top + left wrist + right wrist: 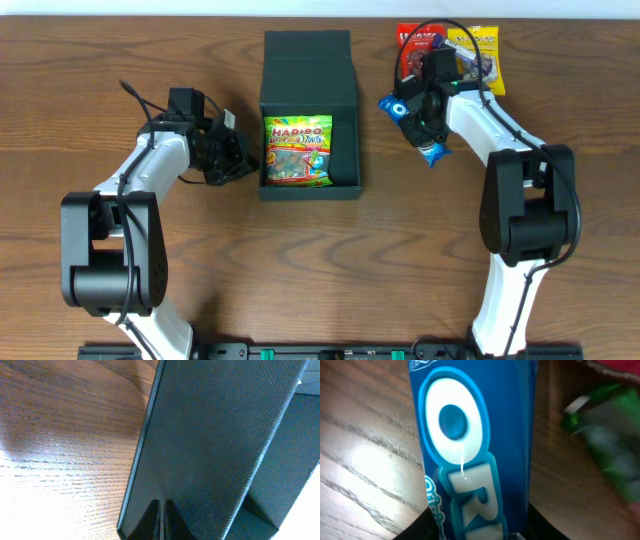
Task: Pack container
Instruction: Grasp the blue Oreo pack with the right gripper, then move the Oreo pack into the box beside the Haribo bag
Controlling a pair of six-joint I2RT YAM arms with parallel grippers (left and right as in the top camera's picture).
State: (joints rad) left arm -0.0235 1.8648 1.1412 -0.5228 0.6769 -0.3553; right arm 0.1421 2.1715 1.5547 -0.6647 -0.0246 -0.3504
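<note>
On the left of the wooden desk (100, 60), the left arm reaches in toward the container (308, 90). The left pincer (243, 162) is narrow, its two fingers pressed together with no gap. Its tips sit against the outer left wall of the box, near that wall's near end. In the left wrist view the closed pincer (161, 522) points straight at the container's (210, 435) textured dark side, with desk (60, 435) grain to the left of it.

The container stands in the middle of the desk, toward the far side. It is open, and its flap lid is folded back flat on the far side. Inside, against the left and near walls, lies a Haribo bag (297, 150), bright green and yellow. The right part of the box floor is bare.

To the right of the box, the right pincer (418, 118) holds a blue Oreo packet (390, 105) across its width. The packet's two ends stick out diagonally on either side. In the right wrist view the right pincer (477, 532) has a dark finger against each long edge of the Oreo packet (470, 435), above the desk (360, 460). Whether the packet is lifted cannot be told.

Just beyond it, at the far right edge, lie a red packet (412, 38) and a yellow packet (482, 48), side by side.
</note>
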